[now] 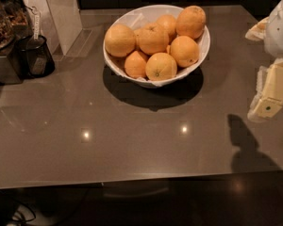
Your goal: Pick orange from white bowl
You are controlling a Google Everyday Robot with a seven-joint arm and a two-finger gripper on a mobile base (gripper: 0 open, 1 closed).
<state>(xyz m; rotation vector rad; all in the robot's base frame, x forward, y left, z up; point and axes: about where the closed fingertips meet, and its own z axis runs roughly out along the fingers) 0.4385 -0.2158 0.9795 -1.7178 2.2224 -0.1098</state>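
The white bowl point(203, 45) stands at the back middle of the brown table and holds several oranges piled together. A large, smooth, paler orange point(190, 21) rests on top at the bowl's back right rim. Another big one point(119, 40) lies at the left side. Smaller, deeper-orange ones with stem dots lie at the front point(161, 66). My gripper point(269, 100) hangs at the right edge of the view, cream-coloured, above the table and well to the right of the bowl, apart from it. It holds nothing that I can see.
A dark appliance with a black container point(35, 55) stands at the back left. A pale upright panel point(61, 13) leans behind it. The table's front edge point(132, 180) runs across the lower part of the view. The gripper's shadow point(245, 145) falls at the front right.
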